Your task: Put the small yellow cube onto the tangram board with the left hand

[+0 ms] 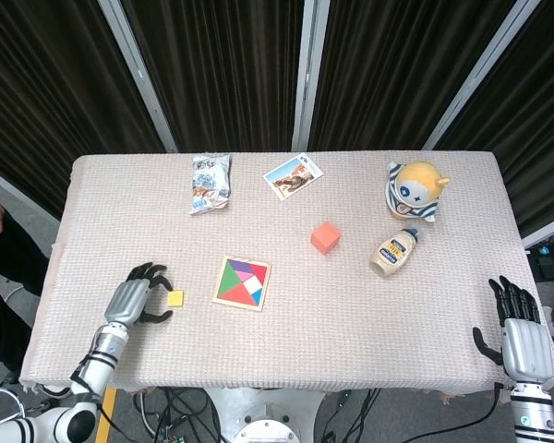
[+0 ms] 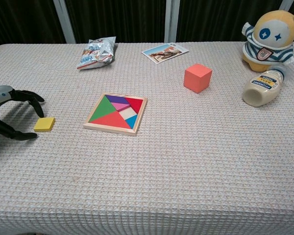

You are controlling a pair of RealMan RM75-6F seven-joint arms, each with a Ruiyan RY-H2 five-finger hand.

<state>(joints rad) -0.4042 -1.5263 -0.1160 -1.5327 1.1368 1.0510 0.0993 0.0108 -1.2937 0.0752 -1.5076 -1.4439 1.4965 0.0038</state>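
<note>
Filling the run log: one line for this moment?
left hand: open around yellow cube, not gripping | tangram board: no cube on it | right hand: open, idle

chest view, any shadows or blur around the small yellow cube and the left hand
Chest view: sharp, evenly lit; the left hand casts a soft shadow on the woven beige tablecloth beneath its spread fingers, beside the small yellow cube. Head view: also crisp, with only a faint shadow under that hand; the dark curtains behind show little detail.
</note>
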